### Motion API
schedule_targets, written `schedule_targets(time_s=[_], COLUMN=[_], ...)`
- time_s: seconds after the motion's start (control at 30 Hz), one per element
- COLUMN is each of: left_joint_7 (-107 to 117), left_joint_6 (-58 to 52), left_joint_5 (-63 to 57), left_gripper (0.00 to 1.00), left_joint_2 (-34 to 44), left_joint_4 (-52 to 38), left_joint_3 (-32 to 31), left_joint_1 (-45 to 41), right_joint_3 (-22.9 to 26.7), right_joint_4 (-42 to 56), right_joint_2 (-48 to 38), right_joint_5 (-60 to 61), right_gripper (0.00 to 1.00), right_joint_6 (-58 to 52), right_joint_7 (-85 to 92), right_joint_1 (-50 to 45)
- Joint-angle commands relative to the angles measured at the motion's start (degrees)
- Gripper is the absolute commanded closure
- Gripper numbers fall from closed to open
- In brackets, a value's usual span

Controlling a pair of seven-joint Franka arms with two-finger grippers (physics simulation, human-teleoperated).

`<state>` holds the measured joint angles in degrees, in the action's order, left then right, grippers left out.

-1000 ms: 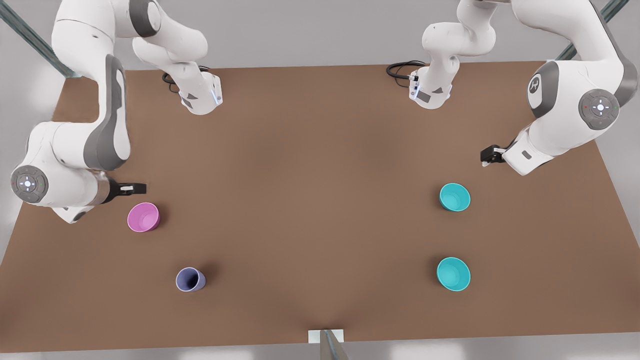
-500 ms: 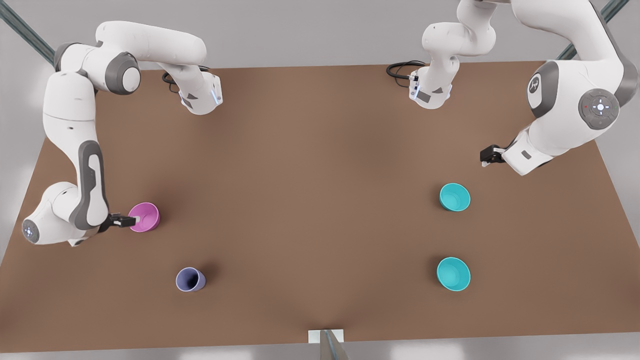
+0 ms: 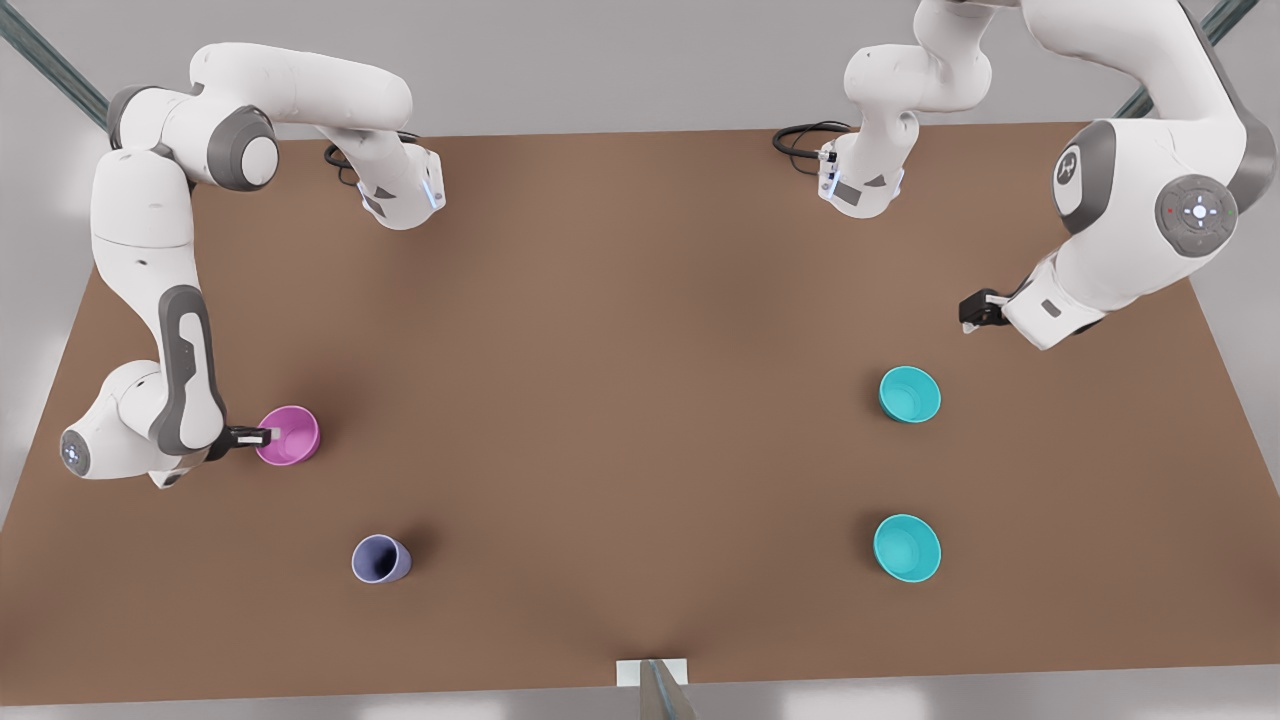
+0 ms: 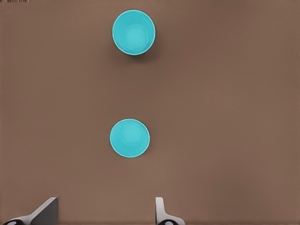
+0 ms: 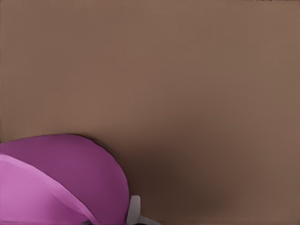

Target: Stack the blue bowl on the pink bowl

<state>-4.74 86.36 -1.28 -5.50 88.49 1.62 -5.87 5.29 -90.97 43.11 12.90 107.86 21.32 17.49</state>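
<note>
The lavender cup (image 3: 380, 559) and one teal bowl (image 3: 907, 548) sit nearest the front edge of the table (image 3: 640, 400). Farther back, the right gripper (image 3: 262, 435) is at the pink bowl (image 3: 290, 435) rim — whether it pinches, I cannot tell. The blue bowl (image 3: 909, 393) stands well apart — beyond it the left gripper (image 3: 970, 312) hovers, fingers (image 4: 160, 211) spread.

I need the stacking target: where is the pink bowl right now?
The pink bowl sits on the table at the front view's left, above the lavender cup, with the right gripper at its rim.
</note>
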Motion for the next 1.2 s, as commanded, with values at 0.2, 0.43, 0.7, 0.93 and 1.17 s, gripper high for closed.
schedule_targets(time_s=[0.2, 0.43, 0.7, 0.93, 1.17], left_joint_7=[-0.18, -0.01, -0.01, -0.01, 0.17], left_joint_6=[-0.05, -2.16, -2.16, -2.16, -1.81], left_joint_5=[-0.04, -0.04, 0.14, 0.23, 3.66], left_gripper=[0.00, 0.00, 0.00, 0.00, 0.00], left_joint_2=[0.05, 0.40, 0.40, 0.14, -3.29], left_joint_4=[-1.21, -1.30, -1.65, -1.65, -1.65], left_joint_3=[-0.12, -1.00, -1.00, -1.00, -0.47], left_joint_1=[-0.11, -0.11, -0.11, -0.02, 5.60], right_joint_3=[-1.69, -1.69, -0.99, -1.07, -0.99], right_joint_4=[-4.92, 1.84, 20.74, 20.83, 20.83], right_joint_2=[-9.35, -4.35, 10.95, 12.97, 4.45], right_joint_5=[8.10, 34.30, 28.32, 28.32, 24.02], right_gripper=[0.79, 0.79, 0.79, 0.01, 0.00], right_joint_6=[-7.58, 11.57, 20.55, 22.48, 11.50], right_joint_7=[-1.35, -58.93, -88.21, -88.12, -87.24], right_joint_1=[-9.66, -47.81, -58.98, -59.95, -54.76])
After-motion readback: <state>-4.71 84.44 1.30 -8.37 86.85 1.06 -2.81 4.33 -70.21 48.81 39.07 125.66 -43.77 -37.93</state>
